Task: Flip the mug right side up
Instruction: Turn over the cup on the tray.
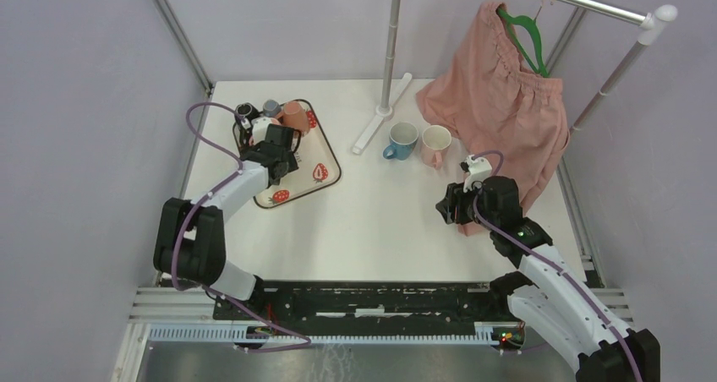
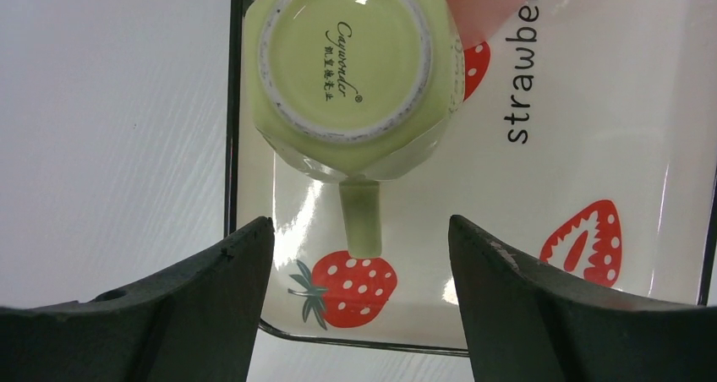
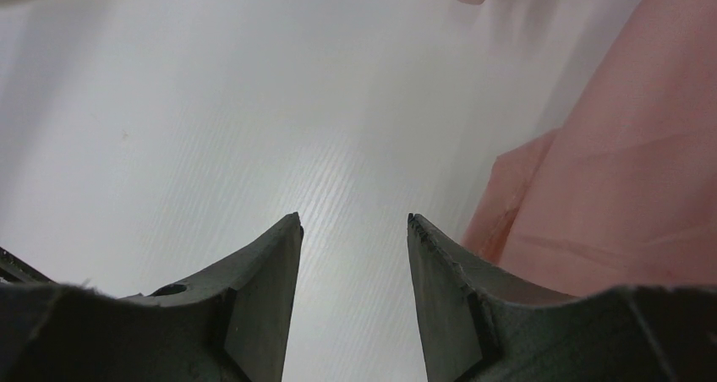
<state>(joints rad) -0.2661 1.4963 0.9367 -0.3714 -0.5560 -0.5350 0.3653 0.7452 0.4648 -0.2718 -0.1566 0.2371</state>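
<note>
A pale green mug [image 2: 351,57] stands upside down on the strawberry tray [image 2: 550,188], base up, its handle [image 2: 362,217] pointing toward my left gripper. In the top view it is hidden beneath the left gripper [image 1: 272,155]. My left gripper [image 2: 361,226] is open and empty, with its fingers on either side of the handle's end and clear of it. My right gripper [image 3: 355,219] is open and empty over bare table, at the right in the top view [image 1: 449,206].
The tray [image 1: 327,169] also holds an orange-pink cup [image 1: 294,117], a grey cup [image 1: 270,107] and a black cup [image 1: 247,111]. A blue mug [image 1: 402,139] and a pink mug [image 1: 435,144] stand upright mid-table. A rack pole [image 1: 390,52] and a hanging pink garment [image 1: 507,103] are at the back right.
</note>
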